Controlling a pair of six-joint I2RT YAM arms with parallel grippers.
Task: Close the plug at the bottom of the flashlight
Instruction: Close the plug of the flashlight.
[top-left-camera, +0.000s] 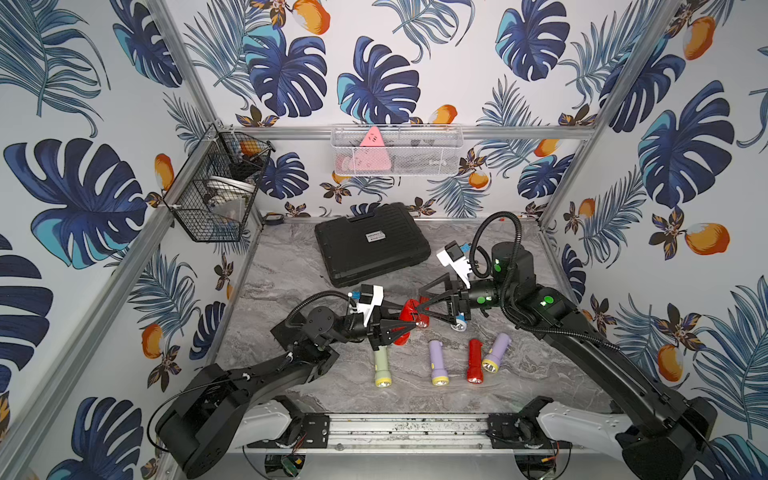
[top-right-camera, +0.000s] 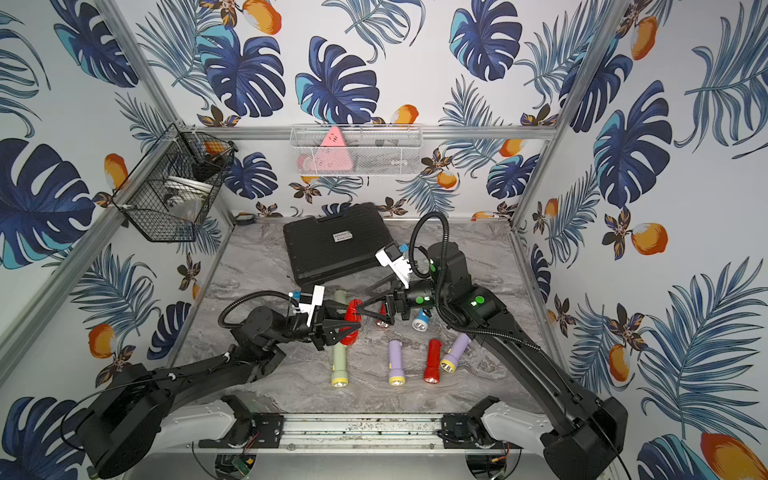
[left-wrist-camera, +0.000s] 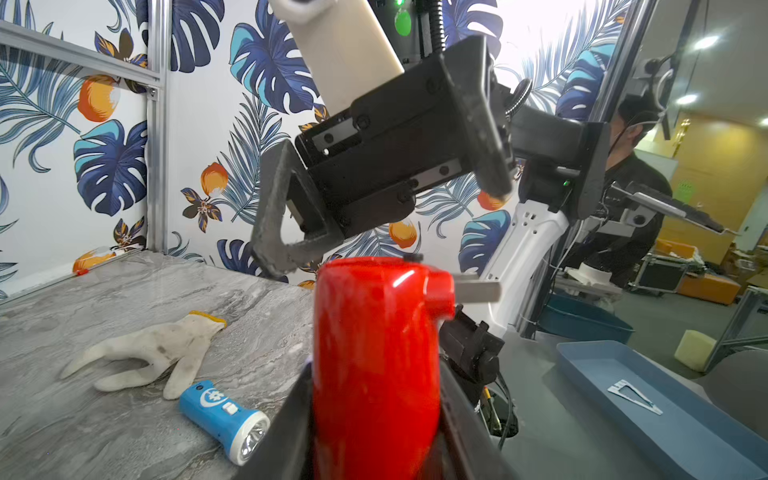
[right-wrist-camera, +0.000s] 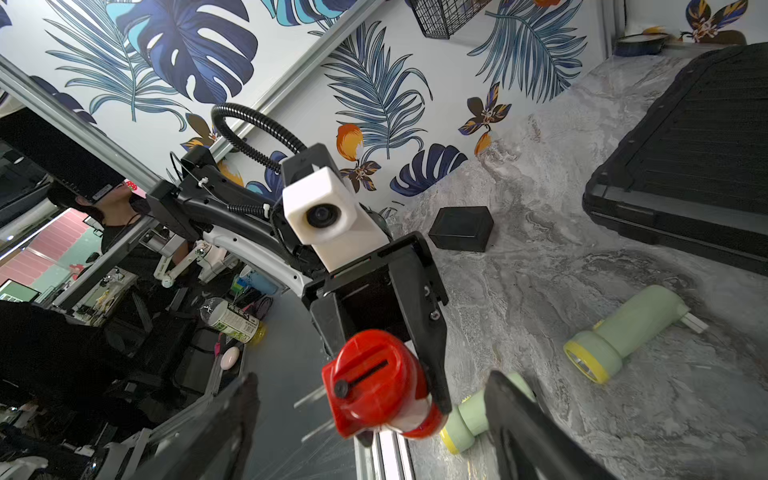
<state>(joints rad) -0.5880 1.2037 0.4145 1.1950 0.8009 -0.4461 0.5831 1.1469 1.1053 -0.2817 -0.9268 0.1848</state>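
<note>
My left gripper (top-left-camera: 409, 329) is shut on a red flashlight (top-left-camera: 409, 309), and in the left wrist view its fingers (left-wrist-camera: 286, 428) clamp the red body (left-wrist-camera: 374, 353). The flashlight's bottom end (right-wrist-camera: 374, 386) faces my right gripper. Its plug (left-wrist-camera: 478, 289) is folded out, with silver prongs sticking sideways from that end. My right gripper (right-wrist-camera: 374, 415) is open, one finger (right-wrist-camera: 232, 415) on each side of the bottom end, touching nothing. The same grip shows in both top views, with the flashlight (top-right-camera: 353, 309) between the two grippers.
Several more flashlights lie on the marble table: green (top-left-camera: 382, 365), purple (top-left-camera: 438, 361), red (top-left-camera: 473, 359), purple (top-left-camera: 496, 351) and blue (left-wrist-camera: 224, 415). A black case (top-left-camera: 370, 243) sits behind, a white glove (left-wrist-camera: 153, 353) lies under the right arm, and a small black box (right-wrist-camera: 461, 228) stands near the left wall.
</note>
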